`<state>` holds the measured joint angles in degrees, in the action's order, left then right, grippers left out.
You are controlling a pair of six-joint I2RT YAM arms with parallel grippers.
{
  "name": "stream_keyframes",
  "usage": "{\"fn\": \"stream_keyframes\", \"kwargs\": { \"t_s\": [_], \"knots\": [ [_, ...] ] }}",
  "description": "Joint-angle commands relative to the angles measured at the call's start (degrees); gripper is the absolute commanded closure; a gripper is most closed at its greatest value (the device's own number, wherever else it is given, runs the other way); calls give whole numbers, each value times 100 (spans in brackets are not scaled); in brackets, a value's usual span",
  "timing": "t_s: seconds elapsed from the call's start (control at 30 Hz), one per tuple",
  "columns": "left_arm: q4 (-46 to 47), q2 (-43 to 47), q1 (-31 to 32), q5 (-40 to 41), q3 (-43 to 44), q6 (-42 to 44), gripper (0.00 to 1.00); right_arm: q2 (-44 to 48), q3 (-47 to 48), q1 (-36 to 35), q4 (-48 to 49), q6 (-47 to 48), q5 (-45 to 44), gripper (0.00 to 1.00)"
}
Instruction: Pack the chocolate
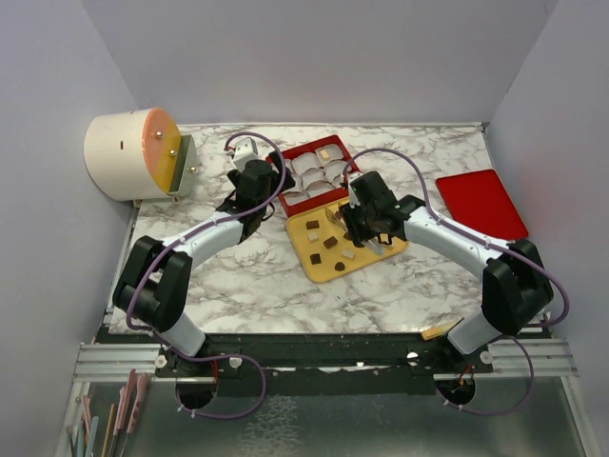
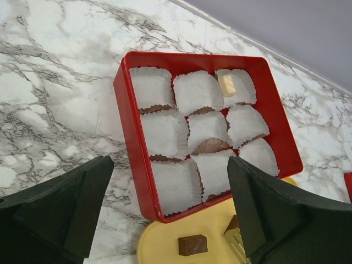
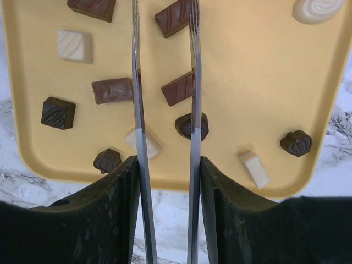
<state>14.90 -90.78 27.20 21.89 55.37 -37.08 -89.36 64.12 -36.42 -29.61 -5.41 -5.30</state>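
Pinching a pair of thin metal tweezers (image 3: 136, 82), the right gripper (image 3: 165, 165) has its black fingers pressed on the outer faces of the two blades. The blades stand apart with a narrow gap. Their tips run out of the wrist view, so whether they hold a piece cannot be told. Below them the chocolate (image 3: 113, 91), dark and cream pieces, lies scattered on the yellow tray (image 3: 247, 82). Several pieces sit close to the tray's rim on the gripper's side, two cream and two dark, and bare yellow lies at the middle right.

The left gripper (image 2: 169, 165) hangs with its jaws spread wide and nothing between them, at the left side of the red box (image 2: 129, 110). White paper cups (image 2: 159, 132) fill the box wall to wall, and one far cup holds a cream piece.

The tray lies just against the box's near side. Bare marble table (image 1: 247, 276) runs left of the box and near the tray, between the arms. A flat red lid (image 1: 481, 202) lies well apart at the right edge.
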Motion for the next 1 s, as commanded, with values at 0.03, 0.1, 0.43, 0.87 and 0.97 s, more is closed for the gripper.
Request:
{"fn": "stream_keyframes", "kwargs": {
  "t_s": [0.03, 0.1, 0.43, 0.87, 0.97],
  "knots": [
    [84, -101, -22, -88, -66, -45, 4, -61, 206, -64, -29, 92, -337, 52],
    [84, -113, -22, -97, -47, -37, 5, -82, 264, -73, -92, 109, -412, 52],
    [99, -181, -22, -132, -44, -62, 5, -153, 342, -125, -314, 101, -600, 52],
    [135, -217, -22, -167, -62, -89, 4, -403, 332, -229, -351, -115, -525, 52],
    [136, -220, -22, -167, -77, -91, 5, -477, 343, -255, -357, -152, -525, 52]
  ]
}}
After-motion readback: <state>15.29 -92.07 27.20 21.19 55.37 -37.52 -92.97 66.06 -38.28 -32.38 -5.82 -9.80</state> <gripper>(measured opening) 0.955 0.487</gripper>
